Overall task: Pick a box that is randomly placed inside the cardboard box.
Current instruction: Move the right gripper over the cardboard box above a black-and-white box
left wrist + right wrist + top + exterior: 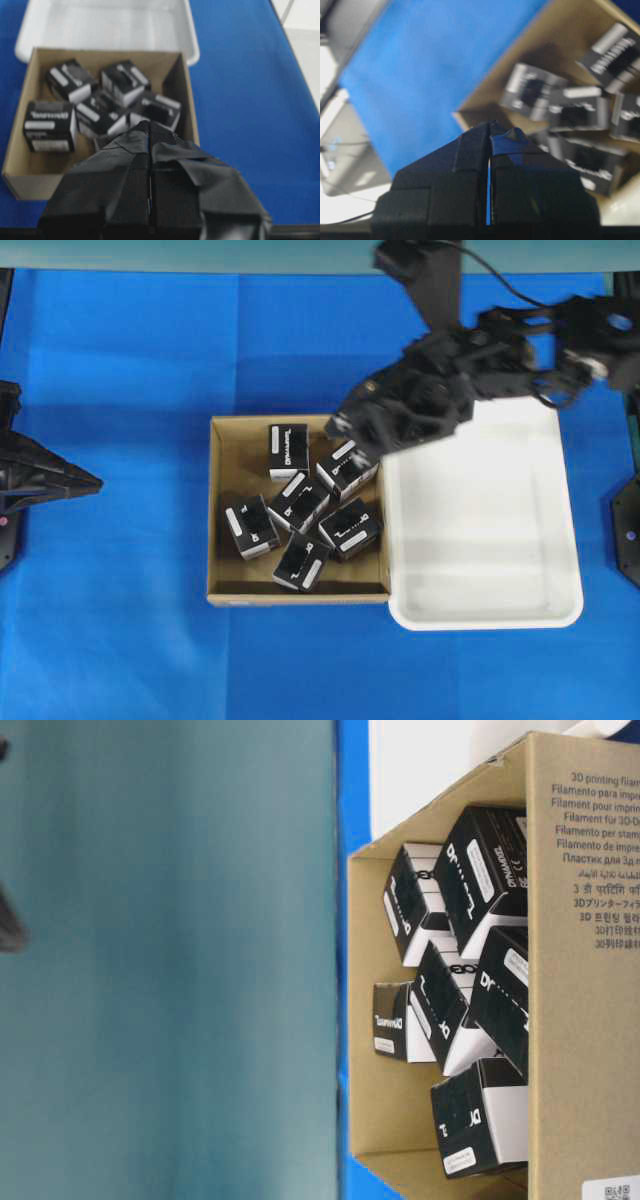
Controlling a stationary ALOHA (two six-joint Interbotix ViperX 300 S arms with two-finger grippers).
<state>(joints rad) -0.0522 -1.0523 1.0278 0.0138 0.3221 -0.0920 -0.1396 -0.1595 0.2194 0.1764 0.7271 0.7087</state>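
Right pincer (345, 430), shut and empty, hovers over the cardboard box's (215, 510) back-right corner; the box (289, 451) lies just left of it, long axis front-to-back, left pincer (150, 150) farther, also shut.

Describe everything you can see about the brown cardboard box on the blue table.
The cardboard box is a shallow, roughly square carton of brown corrugated board with low walls and an open top. It sits flat on the blue table cover, its right wall against the white plastic tray. Six small black cartons lie jumbled inside, mostly toward its right half, leaving bare floor on the left. The table-level view shows multilingual printing about 3D printing filament on an outer wall.
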